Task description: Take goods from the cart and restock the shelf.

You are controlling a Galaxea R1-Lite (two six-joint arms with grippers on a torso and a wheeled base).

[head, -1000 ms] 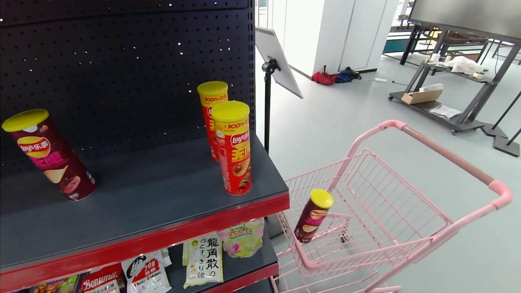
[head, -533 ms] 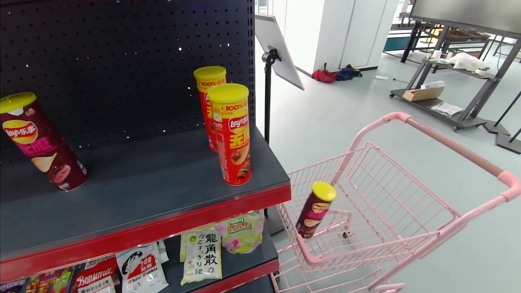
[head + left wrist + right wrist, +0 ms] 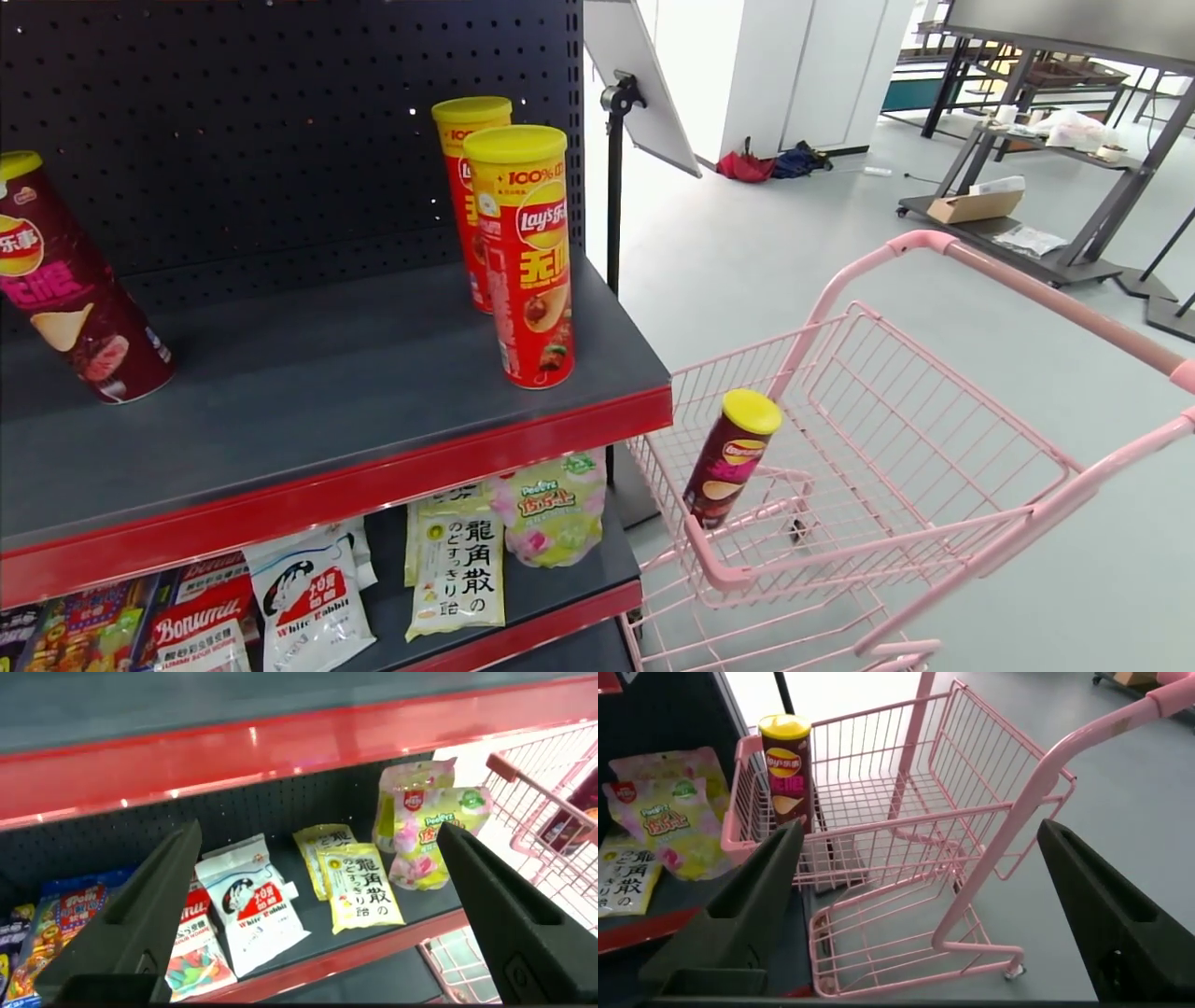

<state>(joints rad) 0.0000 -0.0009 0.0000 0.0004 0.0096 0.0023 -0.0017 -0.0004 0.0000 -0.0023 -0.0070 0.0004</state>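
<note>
A pink cart [image 3: 1027, 289] stands right of the shelf [image 3: 308, 392]. One maroon chips can [image 3: 731, 459] with a yellow lid leans in the cart's front corner; it is the maroon chips can [image 3: 787, 765] in the right wrist view too. On the top shelf board stand two red cans [image 3: 523, 257], one behind the other, and a maroon can [image 3: 65, 289] at far left. My left gripper [image 3: 318, 840] is open and faces the lower shelf's snack bags [image 3: 248, 905]. My right gripper [image 3: 922, 831] is open facing the cart [image 3: 1008, 812], apart from the can.
Snack bags [image 3: 453, 569] lie on the lower shelf under the red shelf edge [image 3: 373, 476]. A stand with a white board [image 3: 635, 56] rises at the shelf's right end. Metal racks [image 3: 1046, 187] stand far right across open grey floor.
The head camera has moved: the whole picture shifted, with the shelf cans now higher and further left and the cart larger. The cans and cart themselves have not moved.
</note>
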